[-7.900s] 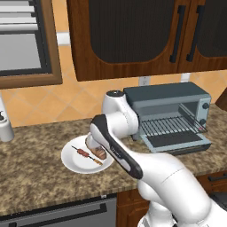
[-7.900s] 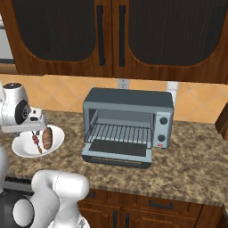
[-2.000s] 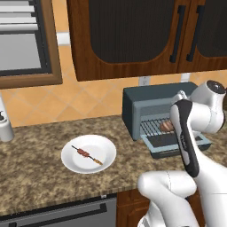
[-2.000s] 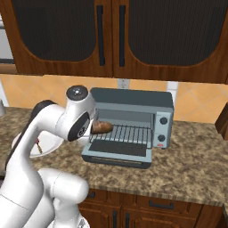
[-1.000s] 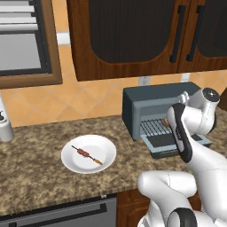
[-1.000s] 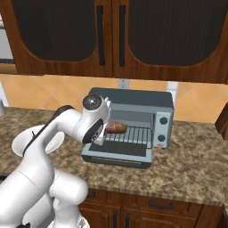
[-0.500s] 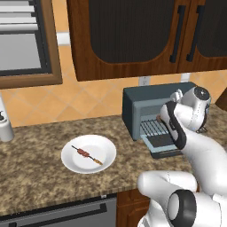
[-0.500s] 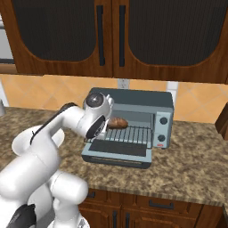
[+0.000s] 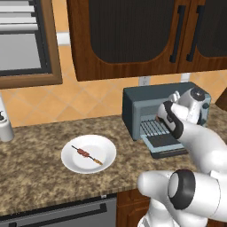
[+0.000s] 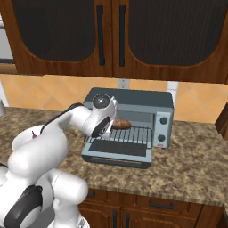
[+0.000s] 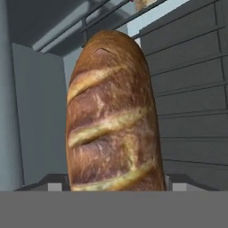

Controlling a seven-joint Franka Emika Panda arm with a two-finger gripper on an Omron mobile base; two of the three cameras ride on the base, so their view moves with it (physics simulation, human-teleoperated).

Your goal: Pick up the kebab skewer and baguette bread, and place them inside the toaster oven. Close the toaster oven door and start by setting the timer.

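Fingers of my gripper (image 11: 116,185) pinch the baguette bread (image 11: 113,113) at frame centre, inside the toaster oven (image 10: 133,121); kebab skewer (image 9: 87,154) lies on the white plate.

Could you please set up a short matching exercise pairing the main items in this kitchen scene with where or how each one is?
Items:
1. kebab skewer
2. baguette bread
3. toaster oven door
4. white plate

Places or states:
A. dropped open, lying flat in front of the oven
B. inside the toaster oven, over the wire rack
C. lying on the plate
D. on the granite counter, left of the oven

Pairs: 1-C, 2-B, 3-A, 4-D
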